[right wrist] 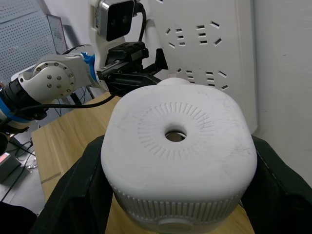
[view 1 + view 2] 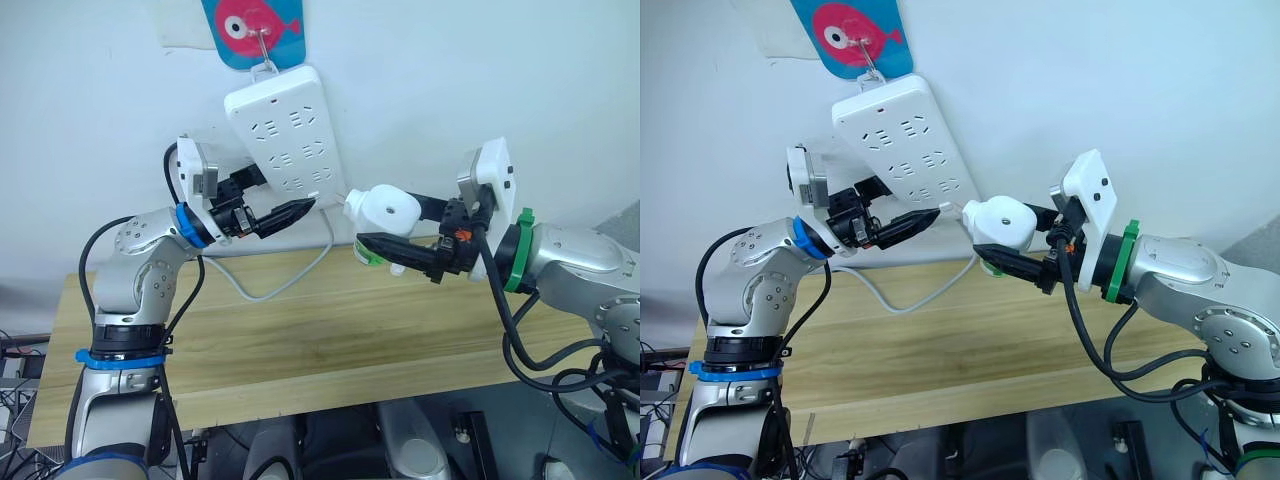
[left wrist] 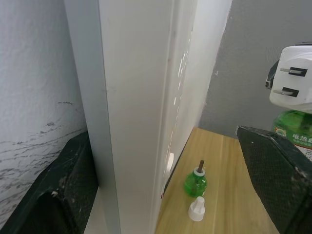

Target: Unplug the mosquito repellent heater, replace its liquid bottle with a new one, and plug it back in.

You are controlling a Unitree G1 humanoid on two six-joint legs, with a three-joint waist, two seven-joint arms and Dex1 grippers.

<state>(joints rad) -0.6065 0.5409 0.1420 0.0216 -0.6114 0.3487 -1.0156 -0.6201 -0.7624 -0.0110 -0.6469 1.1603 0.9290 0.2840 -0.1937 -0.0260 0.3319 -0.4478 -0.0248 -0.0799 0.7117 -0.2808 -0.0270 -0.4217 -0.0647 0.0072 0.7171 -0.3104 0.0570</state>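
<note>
My right gripper point(image 2: 385, 228) is shut on the mosquito repellent heater point(image 2: 388, 210), a white domed unit with a centre hole point(image 1: 175, 135). It is held in the air just right of the power strip's lower corner. A green liquid bottle point(image 3: 292, 127) is fitted under the heater, and its plug prongs point(image 3: 287, 82) point toward the strip, unplugged. My left gripper point(image 2: 300, 210) is open, with the lower edge of the white power strip point(image 2: 285, 130) between its fingers point(image 3: 53, 195). A second green bottle point(image 3: 196, 181) with a bare wick stands on the table beside a white cap point(image 3: 196, 209).
The power strip hangs tilted on the white wall from a hook on a blue fish sticker point(image 2: 250, 25). Its white cable point(image 2: 270, 290) loops down onto the wooden table point(image 2: 330, 340), which stands against the wall.
</note>
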